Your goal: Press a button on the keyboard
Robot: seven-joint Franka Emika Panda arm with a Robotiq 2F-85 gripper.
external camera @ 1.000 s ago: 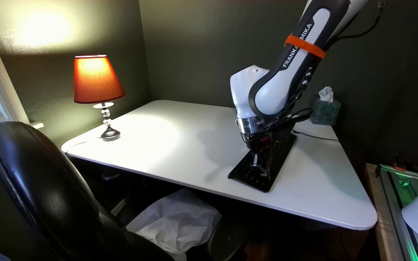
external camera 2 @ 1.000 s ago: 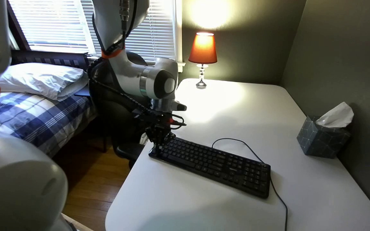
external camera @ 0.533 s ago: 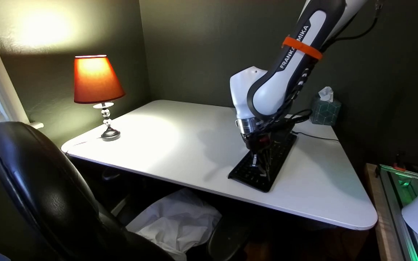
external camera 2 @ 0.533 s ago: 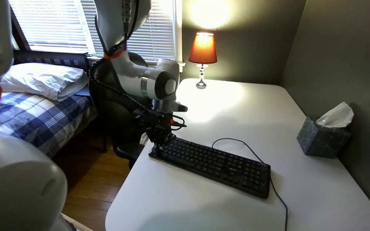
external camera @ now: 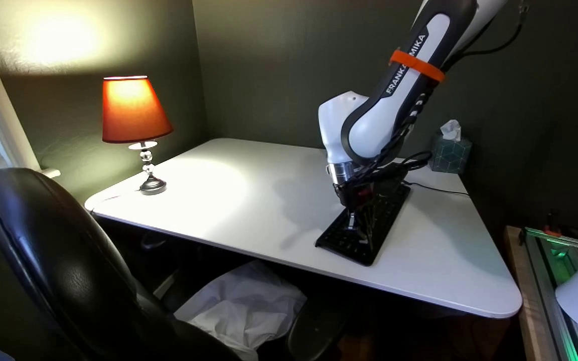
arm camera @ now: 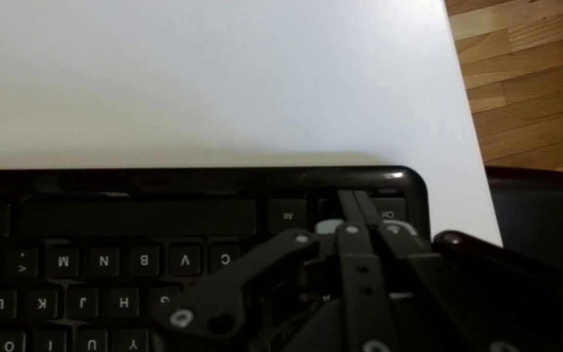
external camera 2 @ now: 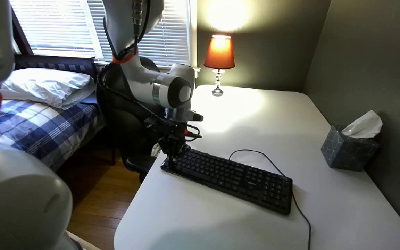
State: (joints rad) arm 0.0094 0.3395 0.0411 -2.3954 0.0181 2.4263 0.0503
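the black jointed tool [arm camera: 354,199] is closed, nothing held, beside the dark ctrl key [arm camera: 394,209] of the flat black rectangular keyboard [arm camera: 137,217] on the white desk [arm camera: 213,88]; contact cannot be told. pressing seems in hand; a downward push is needed.

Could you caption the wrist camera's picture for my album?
A robot's closed gripper beside a Ctrl key of a black computer keyboard on a white desk.

In an exterior view, the white desk [external camera: 249,198] held a lit lamp [external camera: 134,111] at ten o'clock and a tissue box [external camera: 450,156] at three; a chair [external camera: 81,271] stood at eight. In an exterior view, a plaid bed [external camera 2: 47,126] with a pillow [external camera 2: 43,85] lay at nine.
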